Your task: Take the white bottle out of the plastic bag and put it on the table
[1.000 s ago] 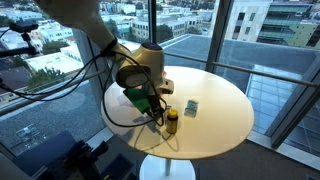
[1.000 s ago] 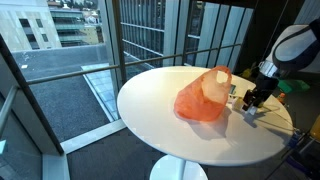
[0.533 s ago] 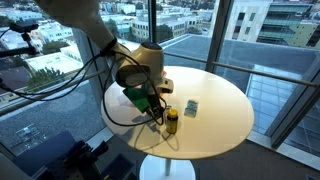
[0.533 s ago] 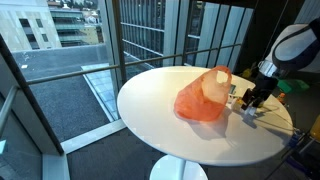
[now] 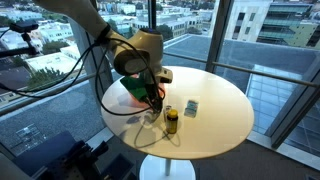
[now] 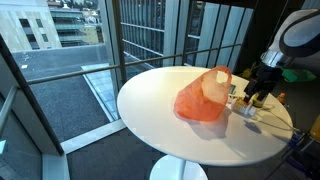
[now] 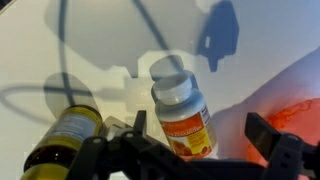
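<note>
In the wrist view the white bottle [image 7: 182, 110], with a white cap and orange label, lies on its side on the white table [image 7: 100, 40]. My gripper [image 7: 200, 135] is open above it, its dark fingers [image 7: 270, 138] spread wide on either side without touching it. The orange plastic bag [image 7: 296, 95] lies just to the right of the bottle. In both exterior views the gripper [image 5: 155, 97] [image 6: 252, 88] hovers over the table beside the bag [image 6: 203, 95]. The white bottle shows below the gripper in the exterior view from the arm's side.
A dark bottle with a yellow cap [image 7: 62, 135] [image 5: 171, 121] stands close beside the white one. A small box [image 5: 190, 108] lies near the table's middle. The round table [image 6: 170, 125] has edges all around, and cables hang from the arm [image 5: 115, 100].
The jaws have opened fully and let go of the white bottle. The arm has lifted a little off the table.
</note>
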Motion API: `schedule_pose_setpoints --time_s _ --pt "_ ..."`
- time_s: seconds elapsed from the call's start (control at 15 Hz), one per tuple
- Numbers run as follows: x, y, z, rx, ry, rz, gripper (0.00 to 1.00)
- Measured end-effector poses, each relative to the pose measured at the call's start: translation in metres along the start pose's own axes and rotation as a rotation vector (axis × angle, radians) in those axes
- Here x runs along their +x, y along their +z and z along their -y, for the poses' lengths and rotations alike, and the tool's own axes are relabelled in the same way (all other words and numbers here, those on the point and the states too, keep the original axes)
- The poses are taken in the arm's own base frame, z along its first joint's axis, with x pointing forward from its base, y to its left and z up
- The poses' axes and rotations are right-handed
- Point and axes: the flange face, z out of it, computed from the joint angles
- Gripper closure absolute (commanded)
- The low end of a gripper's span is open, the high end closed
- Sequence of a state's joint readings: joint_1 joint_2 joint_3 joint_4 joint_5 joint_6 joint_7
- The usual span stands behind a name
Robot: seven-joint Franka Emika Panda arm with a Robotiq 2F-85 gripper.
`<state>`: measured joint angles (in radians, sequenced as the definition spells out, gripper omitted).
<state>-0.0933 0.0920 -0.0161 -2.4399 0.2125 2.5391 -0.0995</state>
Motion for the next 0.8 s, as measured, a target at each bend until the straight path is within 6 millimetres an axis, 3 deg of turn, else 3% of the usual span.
schedule_pose_setpoints --time_s 0.4,0.8 --pt "0.0 -0.065 0.024 -0.042 0.014 -0.013 0.0" --pt "-0.027 -0.134 0.042 -0.045 -0.023 -0.006 0.0"
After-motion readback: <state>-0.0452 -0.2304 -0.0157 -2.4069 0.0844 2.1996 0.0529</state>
